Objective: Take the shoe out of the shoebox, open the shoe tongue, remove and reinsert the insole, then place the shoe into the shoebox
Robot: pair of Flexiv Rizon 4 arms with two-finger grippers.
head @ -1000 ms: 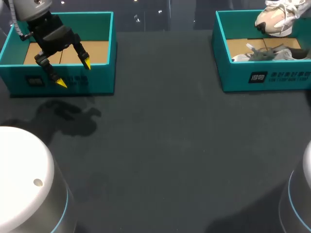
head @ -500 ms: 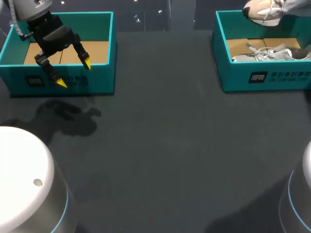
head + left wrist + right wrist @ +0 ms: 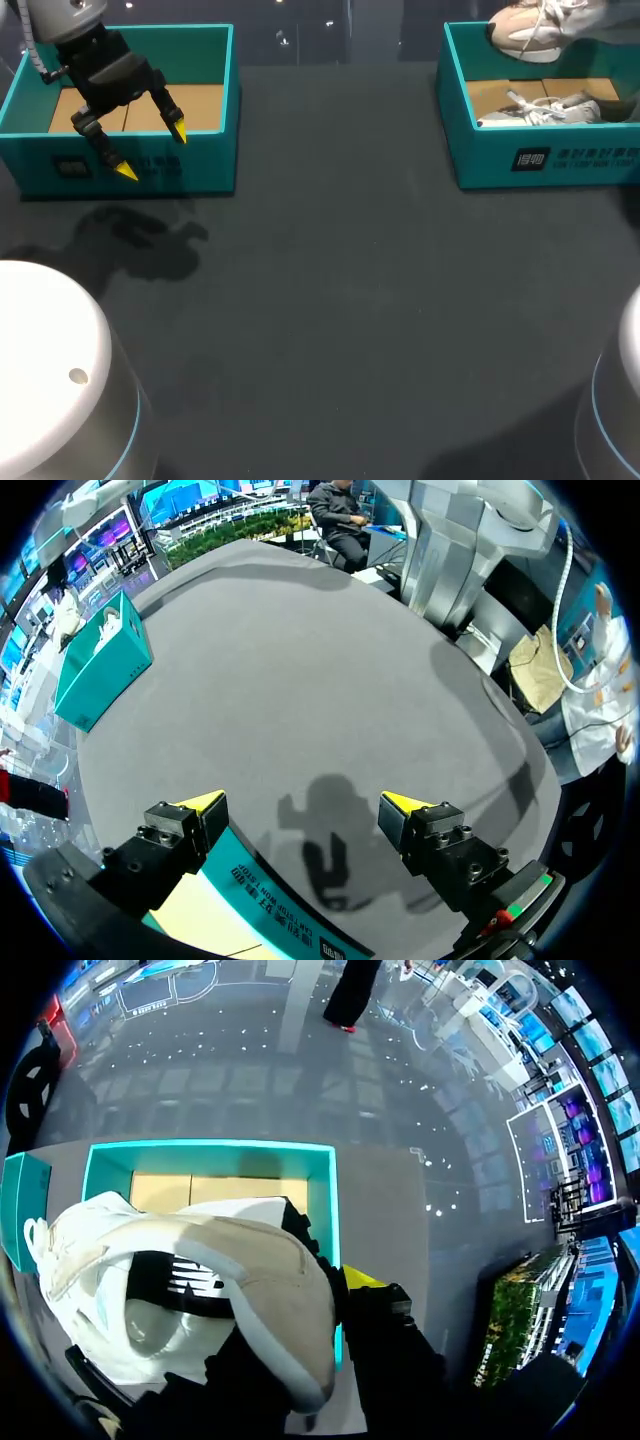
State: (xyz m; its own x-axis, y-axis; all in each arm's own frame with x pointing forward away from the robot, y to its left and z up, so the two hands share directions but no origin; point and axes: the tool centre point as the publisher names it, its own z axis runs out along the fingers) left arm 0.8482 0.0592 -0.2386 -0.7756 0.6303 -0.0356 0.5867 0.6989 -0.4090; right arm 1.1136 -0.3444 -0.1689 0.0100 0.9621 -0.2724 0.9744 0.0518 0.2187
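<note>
White-and-beige fabric sneaker point(image 3: 530, 25) gripped in the closed right tool point(image 3: 350, 1295), hanging above the far side of the teal cardboard shoebox point(image 3: 545, 160); slightly lower than a second ago and carried a little toward the left arm's side. Below the tool, inside that box, a second pale sneaker point(image 3: 545, 108) lying flat. Well apart across the dark grey counter point(image 3: 350, 300), left tool point(image 3: 152, 152) unmoved, fingers spread wide, gripping nothing, over the front wall of another teal open box point(image 3: 205, 165).

- A white and beige shoe point(image 3: 535, 25) hung in the air over the far wall of the shoebox, toe pointing left.
- The teal shoebox point(image 3: 540, 160) stood open, with a second pale shoe point(image 3: 545, 108) lying inside.
</note>
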